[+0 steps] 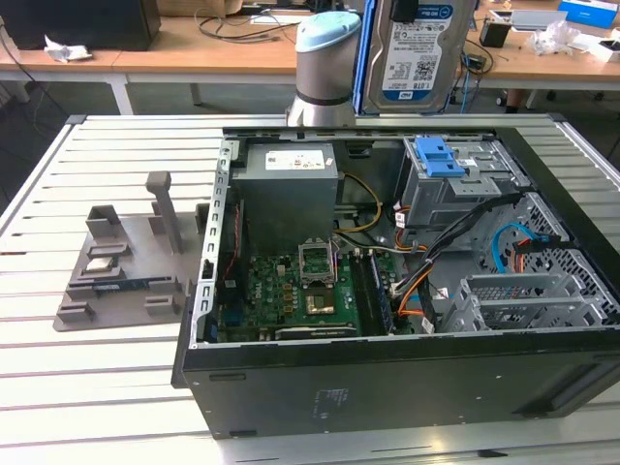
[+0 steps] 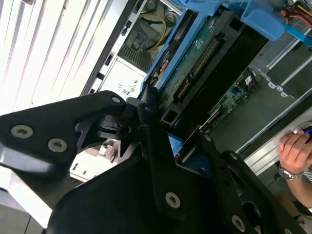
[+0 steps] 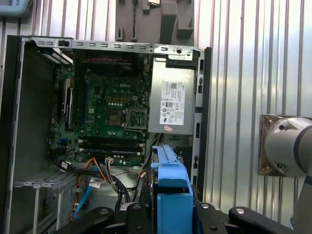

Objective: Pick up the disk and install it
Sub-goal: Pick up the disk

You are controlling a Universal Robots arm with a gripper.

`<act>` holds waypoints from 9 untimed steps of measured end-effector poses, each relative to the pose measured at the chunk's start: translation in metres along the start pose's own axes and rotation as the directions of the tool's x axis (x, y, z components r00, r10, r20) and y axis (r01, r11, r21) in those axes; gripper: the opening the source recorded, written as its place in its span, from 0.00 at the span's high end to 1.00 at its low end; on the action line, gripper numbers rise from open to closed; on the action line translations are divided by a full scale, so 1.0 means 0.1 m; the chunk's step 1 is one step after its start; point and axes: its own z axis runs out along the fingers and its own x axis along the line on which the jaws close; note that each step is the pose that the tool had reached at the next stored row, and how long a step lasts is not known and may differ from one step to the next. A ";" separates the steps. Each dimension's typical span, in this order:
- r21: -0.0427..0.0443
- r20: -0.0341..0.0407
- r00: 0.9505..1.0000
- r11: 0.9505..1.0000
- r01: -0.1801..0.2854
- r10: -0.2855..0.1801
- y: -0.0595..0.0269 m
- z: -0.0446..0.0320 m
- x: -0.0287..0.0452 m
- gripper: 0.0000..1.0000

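1. The disk (image 1: 418,46), a silver hard drive with a white-and-blue label, hung in the air with its labelled face toward the exterior camera, lifted clear of the table.
2. The gripper (image 2: 168,129) was clamped on the disk. Its black fingers (image 2: 156,165) pressed on the blue carrier frame (image 3: 170,195) from both sides.
3. In the second wrist view, the drive's green circuit board (image 2: 195,63) ran away from the fingers.
4. Just beside the held disk stood the arm's silver joint (image 1: 327,68) with its pale blue cap.
5. Below the gripper lay an open computer case (image 1: 208,291) on its side, resting on a slatted metal table (image 1: 97,387).
6. Inside the case, the part nearest under the gripper was a grey drive cage topped by a blue plastic clip (image 1: 441,155).
7. A grey power supply (image 1: 289,184) sat beside the cage, and the green motherboard (image 1: 291,291) lay farther from the gripper.
8. A grey fixture tray (image 1: 121,262) sat on the table well apart from the gripper, beside the case toward the exterior view's left.
9. In the second wrist view, a person's hand (image 2: 295,151) wearing a wristwatch appeared beyond the case, apart from the gripper.
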 end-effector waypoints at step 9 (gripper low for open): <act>0.000 0.000 1.000 1.000 0.000 0.000 -0.139 -0.005 0.086 0.64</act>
